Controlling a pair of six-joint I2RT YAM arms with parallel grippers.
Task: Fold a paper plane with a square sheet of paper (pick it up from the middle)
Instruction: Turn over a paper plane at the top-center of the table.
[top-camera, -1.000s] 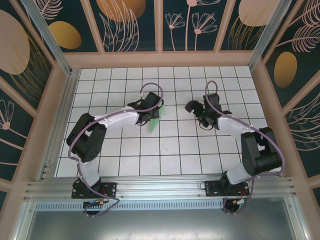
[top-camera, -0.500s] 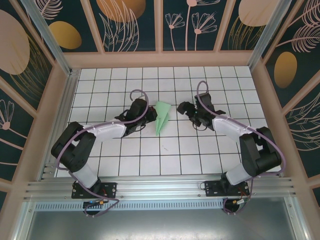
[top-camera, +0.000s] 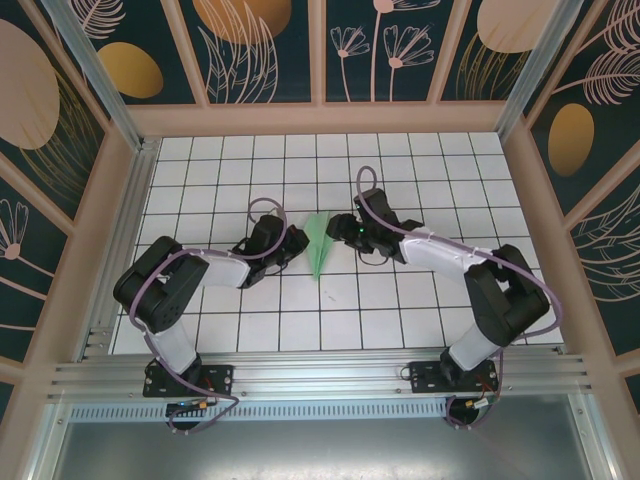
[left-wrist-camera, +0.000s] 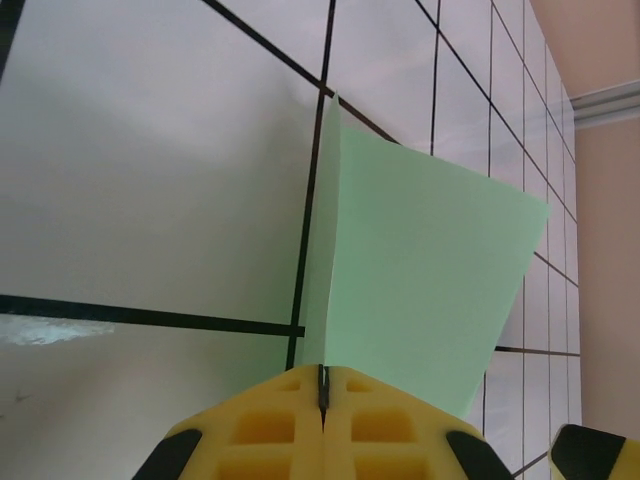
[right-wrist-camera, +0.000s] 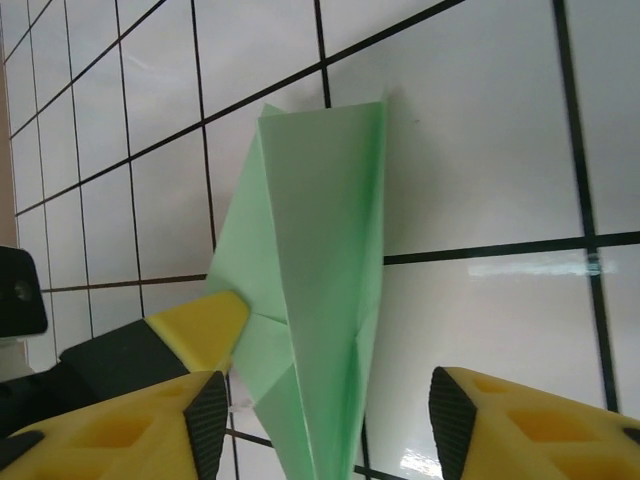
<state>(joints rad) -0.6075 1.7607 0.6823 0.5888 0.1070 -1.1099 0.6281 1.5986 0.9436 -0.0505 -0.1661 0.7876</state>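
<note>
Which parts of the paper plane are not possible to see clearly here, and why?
Right wrist view: one end of the paper plane is cut off by the bottom edge.
Left wrist view: the left hand covers the edge it pinches.
Top view: the creases are too small to count.

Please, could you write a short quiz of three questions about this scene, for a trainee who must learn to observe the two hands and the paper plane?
1. True or false: the right hand is clamped shut on the paper plane.
2. In the top view, where is the plane? A: between the two hands. B: beside the right arm's base. C: against the back wall.
3. Fill in: the plane is pinched between the shut fingers of the ___ hand.

Key
1. False: its fingers stand apart, one on each side of the plane.
2. A.
3. Left: the left hand holds the plane.
</note>
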